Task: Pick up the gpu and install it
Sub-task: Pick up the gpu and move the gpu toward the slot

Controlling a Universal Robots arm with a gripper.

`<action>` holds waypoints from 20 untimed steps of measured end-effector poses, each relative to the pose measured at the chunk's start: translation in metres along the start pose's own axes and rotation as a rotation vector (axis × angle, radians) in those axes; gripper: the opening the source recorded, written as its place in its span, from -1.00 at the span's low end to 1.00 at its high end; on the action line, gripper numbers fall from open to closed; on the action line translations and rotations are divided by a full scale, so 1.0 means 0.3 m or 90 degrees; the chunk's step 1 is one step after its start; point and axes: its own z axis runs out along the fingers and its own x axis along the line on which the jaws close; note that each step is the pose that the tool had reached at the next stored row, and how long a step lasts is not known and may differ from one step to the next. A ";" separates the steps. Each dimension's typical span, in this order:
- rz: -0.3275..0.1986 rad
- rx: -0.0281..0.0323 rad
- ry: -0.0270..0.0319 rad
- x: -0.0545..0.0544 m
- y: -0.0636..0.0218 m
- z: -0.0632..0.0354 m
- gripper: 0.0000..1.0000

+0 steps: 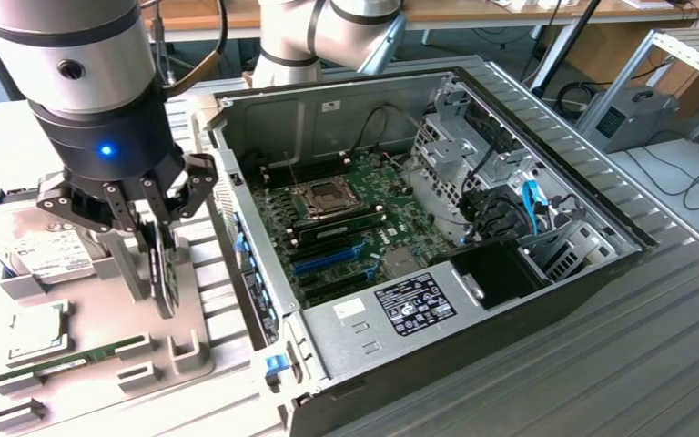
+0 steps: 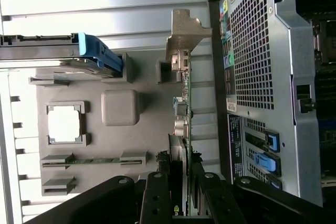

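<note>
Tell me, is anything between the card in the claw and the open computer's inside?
Yes: the gripper grips the gpu outside the case, and the case's rear wall rises between it and the motherboard. Above that wall, nothing visible blocks.
</note>
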 end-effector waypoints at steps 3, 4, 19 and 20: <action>0.000 0.0001 -0.0001 0.000 0.000 -0.006 -0.47; 0.000 0.0001 -0.0001 0.000 0.000 -0.009 -0.47; 0.000 0.0001 0.0000 -0.001 0.002 -0.041 -0.47; 0.000 0.0000 0.0000 -0.001 0.002 -0.043 -0.47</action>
